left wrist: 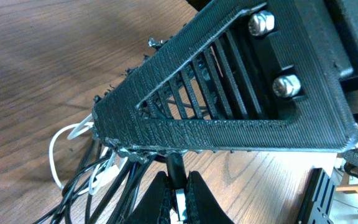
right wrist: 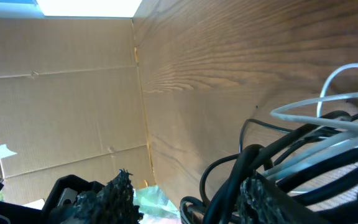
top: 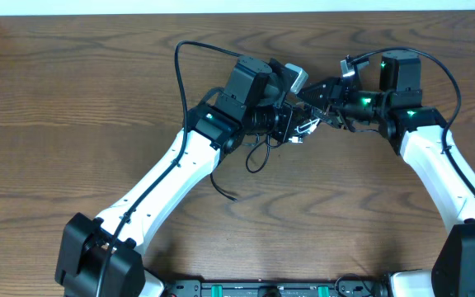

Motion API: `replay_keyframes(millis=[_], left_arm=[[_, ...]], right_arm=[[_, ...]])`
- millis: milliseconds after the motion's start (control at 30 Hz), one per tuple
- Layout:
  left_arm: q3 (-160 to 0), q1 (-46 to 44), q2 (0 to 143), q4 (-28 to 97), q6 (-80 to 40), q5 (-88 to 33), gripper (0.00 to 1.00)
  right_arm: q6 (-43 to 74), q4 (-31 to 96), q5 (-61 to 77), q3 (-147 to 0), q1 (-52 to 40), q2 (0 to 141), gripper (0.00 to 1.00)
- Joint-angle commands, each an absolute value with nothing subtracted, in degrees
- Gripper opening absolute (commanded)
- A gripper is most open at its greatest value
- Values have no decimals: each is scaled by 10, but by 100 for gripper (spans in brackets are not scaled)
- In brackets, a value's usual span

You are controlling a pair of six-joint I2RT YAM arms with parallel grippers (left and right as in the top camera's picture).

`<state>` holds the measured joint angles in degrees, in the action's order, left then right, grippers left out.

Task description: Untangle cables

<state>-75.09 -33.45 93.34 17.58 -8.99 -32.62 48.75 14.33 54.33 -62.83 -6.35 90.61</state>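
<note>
Tangle of cables (top: 302, 125) bunched at the far middle of the counter (top: 72, 99), between the tips of the two arms. Left end effector (left wrist: 178, 190) pinched shut on a black cable end, with a white cable (left wrist: 56, 155) looping just beside. Right end effector (right wrist: 188, 193) parted, fingers well apart, black and white strands draped against one finger (right wrist: 263, 196), nothing clearly gripped. One black loop (top: 256, 157) trailing toward the near side, hanging above the wood.

Overhead camera looks straight down at the bench (top: 72, 99); both wrist cameras sit close, sharing the tangled cables (right wrist: 303, 149).
</note>
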Motion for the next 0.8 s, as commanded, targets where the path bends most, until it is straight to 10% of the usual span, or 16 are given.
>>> replay_keyframes(millis=[0, 767], left_arm=[[-760, -336, 937, 173, -85, -331, 8], [-760, -336, 937, 175, -85, -331, 8]], right_arm=[[461, 147, 525, -629, -66, 897, 54], [487, 189, 499, -629, -34, 897, 27]])
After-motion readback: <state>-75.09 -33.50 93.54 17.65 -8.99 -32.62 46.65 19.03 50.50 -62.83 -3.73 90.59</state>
